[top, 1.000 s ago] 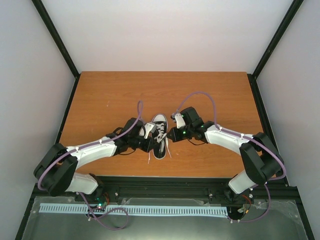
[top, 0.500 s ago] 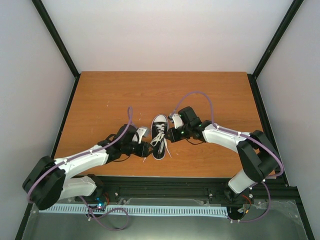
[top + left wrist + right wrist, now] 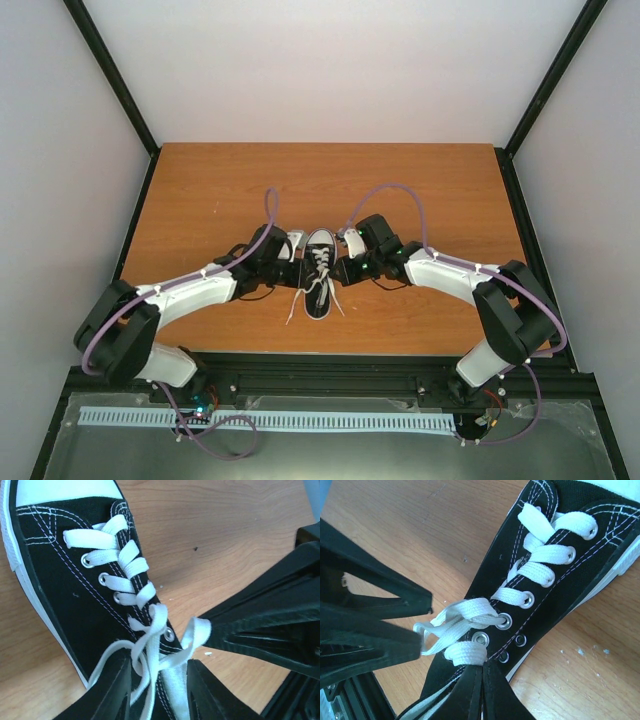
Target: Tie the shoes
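A small black canvas sneaker [image 3: 319, 297] with a white toe cap [image 3: 320, 238] lies mid-table, toe pointing away. It also shows in the left wrist view [image 3: 60, 585] and the right wrist view [image 3: 560, 590]. My left gripper [image 3: 297, 262] is at the shoe's left side. Its jaws are open, with crossed white laces [image 3: 150, 645] running between its fingers [image 3: 110, 695]. My right gripper [image 3: 341, 270] is at the shoe's right side and is shut on a folded lace loop [image 3: 465, 652] by the top eyelets. Two loose lace ends [image 3: 292, 310] trail toward the near edge.
The shoe rests on a wooden table [image 3: 200, 190] inside white walls with black corner posts. A black rail [image 3: 330, 375] runs along the table's near edge. Purple cables [image 3: 395, 190] arch over both arms. The two grippers face each other closely across the laces.
My left arm swung out toward the near left, then came back up to the shoe's left side. The right gripper stayed at the shoe. The laces shifted slightly.
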You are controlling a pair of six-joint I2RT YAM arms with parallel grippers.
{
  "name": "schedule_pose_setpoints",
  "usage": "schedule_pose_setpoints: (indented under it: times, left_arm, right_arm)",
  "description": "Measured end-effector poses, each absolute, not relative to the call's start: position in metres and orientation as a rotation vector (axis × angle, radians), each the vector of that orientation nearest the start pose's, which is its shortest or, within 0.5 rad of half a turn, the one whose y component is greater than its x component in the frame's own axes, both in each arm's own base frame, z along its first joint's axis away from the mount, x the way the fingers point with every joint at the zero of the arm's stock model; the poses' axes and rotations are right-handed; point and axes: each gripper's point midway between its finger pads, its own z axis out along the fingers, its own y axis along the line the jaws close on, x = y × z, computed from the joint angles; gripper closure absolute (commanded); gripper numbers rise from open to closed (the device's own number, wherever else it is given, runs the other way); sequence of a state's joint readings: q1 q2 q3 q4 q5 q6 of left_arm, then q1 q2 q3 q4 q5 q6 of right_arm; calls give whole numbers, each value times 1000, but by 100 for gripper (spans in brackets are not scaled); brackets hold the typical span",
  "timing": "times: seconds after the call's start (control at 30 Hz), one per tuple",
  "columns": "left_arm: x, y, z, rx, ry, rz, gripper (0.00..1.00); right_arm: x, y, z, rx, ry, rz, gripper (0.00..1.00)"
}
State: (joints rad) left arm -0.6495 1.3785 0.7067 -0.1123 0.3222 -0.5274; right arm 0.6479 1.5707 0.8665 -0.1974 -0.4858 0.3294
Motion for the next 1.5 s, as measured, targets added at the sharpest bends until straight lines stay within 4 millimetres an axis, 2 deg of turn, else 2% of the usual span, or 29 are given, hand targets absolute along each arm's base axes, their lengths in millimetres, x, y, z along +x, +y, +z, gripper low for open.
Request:
schedule_pose_setpoints:
  times: [0.37,0.57,0.63,0.93,1.17,1.3,1.5]
  left_arm:
    - [271,-267,79,288,2546,-857,76]
    - [275,-268,74,270,2559,-844,96]
    - [276,-268,75,265,2553,-843,99]
    - [285,-265,87,246,2482,-822,99]
    - [286,-265,89,245,2467,-825,99]
    - [286,-265,89,245,2466,-825,99]
    - [287,-266,90,246,2453,-833,99]
  right_arm:
    - [259,298,88,-636,2525,995,97]
    - [259,298,88,-638,2524,995,97]
    - [259,297,88,-637,2525,992,97]
    - [264,297,90,-630,2516,943,97]
    - [269,315,102,-669,2473,944,97]
    - [271,323,94,-685,2487,938,97]
    - [270,325,78,-690,2523,910,97]
